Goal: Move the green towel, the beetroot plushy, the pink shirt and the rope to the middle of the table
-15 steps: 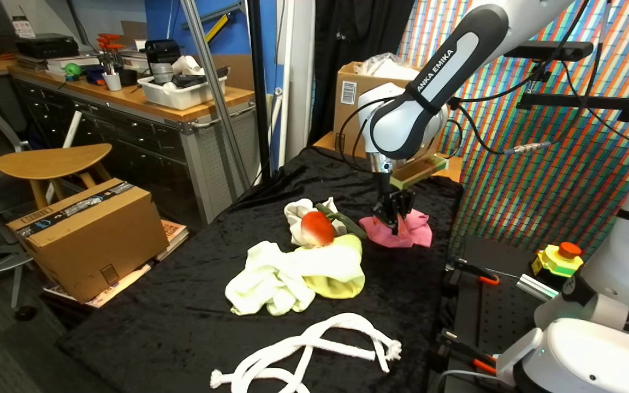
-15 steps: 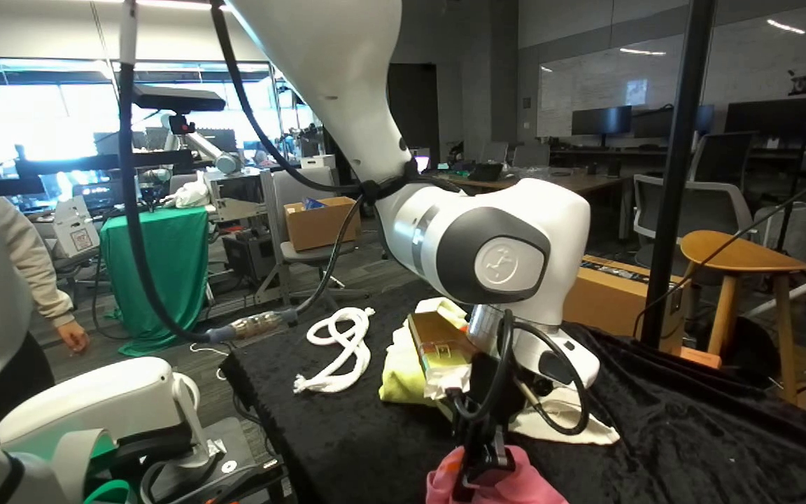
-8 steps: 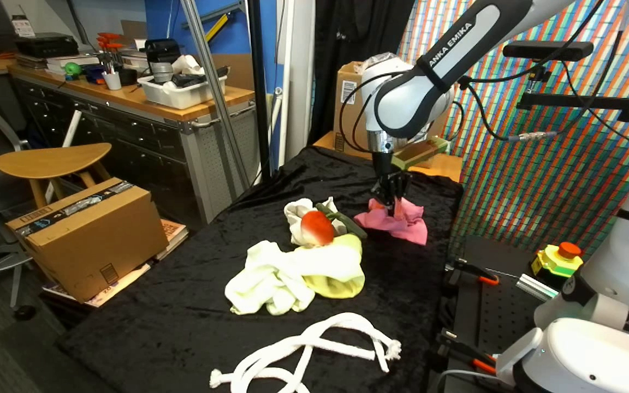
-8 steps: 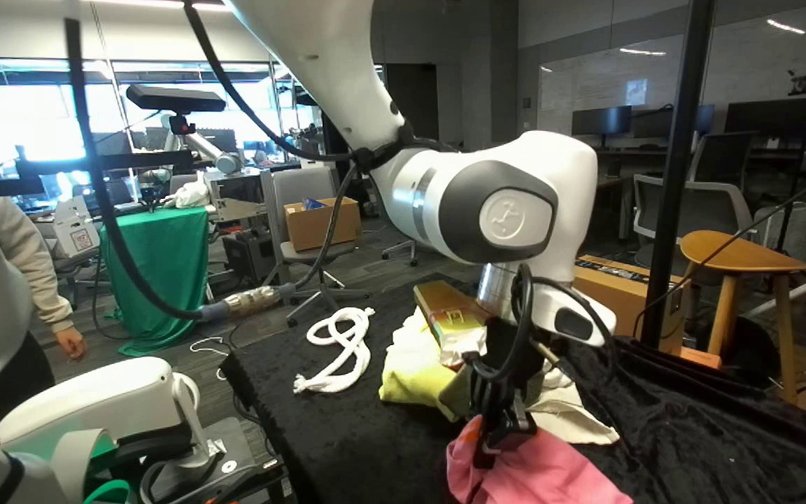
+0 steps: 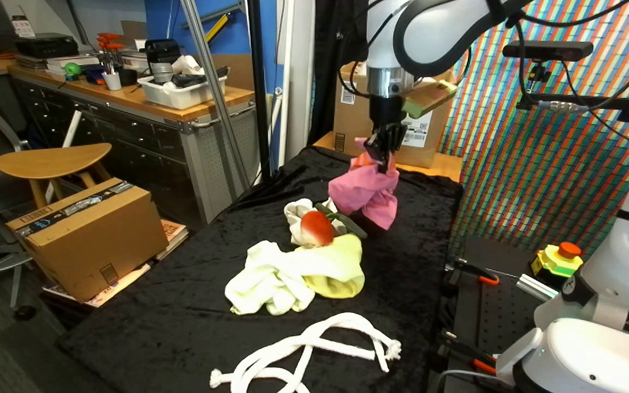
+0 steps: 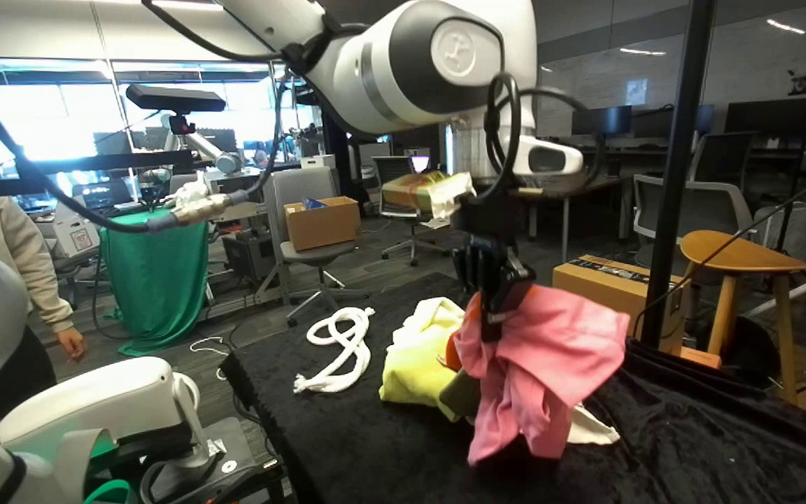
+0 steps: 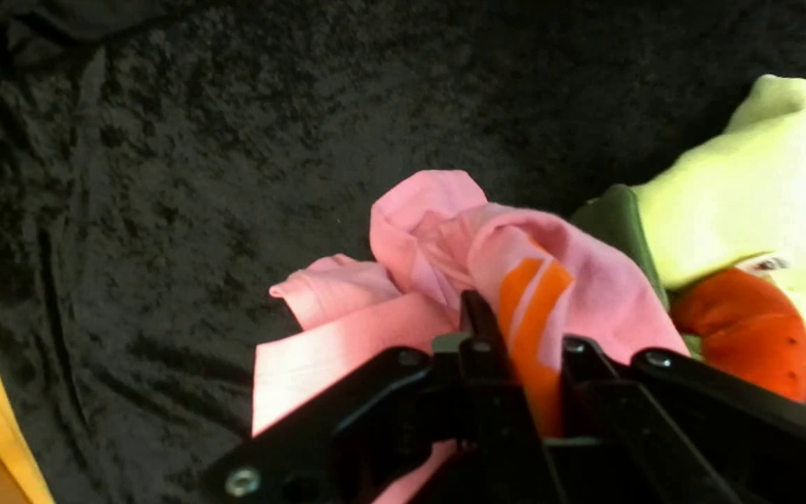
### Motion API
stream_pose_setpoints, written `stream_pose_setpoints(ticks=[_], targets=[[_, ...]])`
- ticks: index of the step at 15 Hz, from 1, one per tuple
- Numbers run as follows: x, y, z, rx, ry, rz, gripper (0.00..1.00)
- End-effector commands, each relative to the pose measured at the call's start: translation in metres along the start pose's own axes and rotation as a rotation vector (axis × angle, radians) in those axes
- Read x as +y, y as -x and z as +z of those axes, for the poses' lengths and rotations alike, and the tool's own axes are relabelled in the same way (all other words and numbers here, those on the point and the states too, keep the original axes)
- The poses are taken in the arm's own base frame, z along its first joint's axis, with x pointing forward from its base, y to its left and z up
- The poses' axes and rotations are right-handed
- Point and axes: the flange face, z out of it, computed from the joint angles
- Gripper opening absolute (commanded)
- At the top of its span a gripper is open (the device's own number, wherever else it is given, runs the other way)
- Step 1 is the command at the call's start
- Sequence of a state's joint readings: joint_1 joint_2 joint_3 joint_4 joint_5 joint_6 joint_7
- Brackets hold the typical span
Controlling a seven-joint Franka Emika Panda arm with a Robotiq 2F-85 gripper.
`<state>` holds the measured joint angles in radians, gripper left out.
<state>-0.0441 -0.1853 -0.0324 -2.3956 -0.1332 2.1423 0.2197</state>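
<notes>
My gripper [image 5: 384,162] is shut on the pink shirt [image 5: 363,191], which hangs bunched below it above the table, also in an exterior view [image 6: 550,357]. In the wrist view the shirt's orange print [image 7: 529,301] is pinched between the fingers [image 7: 523,325]. The pale green towel [image 5: 292,273] lies crumpled near the table's middle; it also shows in the wrist view [image 7: 711,224]. The red beetroot plushy [image 5: 317,228], with dark green leaves, rests against the towel, left of the hanging shirt. The white rope [image 5: 303,346] lies looped near the table's front, also in an exterior view [image 6: 347,346].
A cream cloth [image 5: 296,215] lies behind the plushy. The table has a black velvet cover [image 5: 183,327]. A cardboard box [image 5: 423,136] stands beyond the far edge. A yellowish block [image 5: 429,98] is fixed to the wrist. A red emergency stop [image 5: 568,250] sits beside the table.
My gripper has risen with the pink shirt, lifting it off the table and shifting it slightly toward the plushy. The towel, plushy and rope have not moved.
</notes>
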Motion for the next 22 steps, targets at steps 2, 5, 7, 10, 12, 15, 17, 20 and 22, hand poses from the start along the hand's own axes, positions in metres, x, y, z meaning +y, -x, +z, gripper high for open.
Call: stream_pose_setpoints(ticks=[2,5,7,10,12,15,17,20,22], targets=[[-0.056,0.000,-0.079,0.145,0.050,-0.187,0.04],[-0.099,-0.009,-0.100,0.203,0.064,-0.294,0.04],[-0.117,-0.015,-0.102,0.208,0.062,-0.330,0.04],[-0.132,-0.023,-0.089,0.181,0.055,-0.360,0.04],[-0.137,-0.028,-0.074,0.151,0.060,-0.369,0.04],[-0.144,-0.032,-0.051,0.104,0.060,-0.392,0.04],[-0.150,-0.030,-0.039,0.077,0.055,-0.414,0.04],[-0.161,-0.026,-0.023,0.050,0.062,-0.448,0.05],[-0.172,-0.022,-0.016,0.042,0.065,-0.476,0.05]])
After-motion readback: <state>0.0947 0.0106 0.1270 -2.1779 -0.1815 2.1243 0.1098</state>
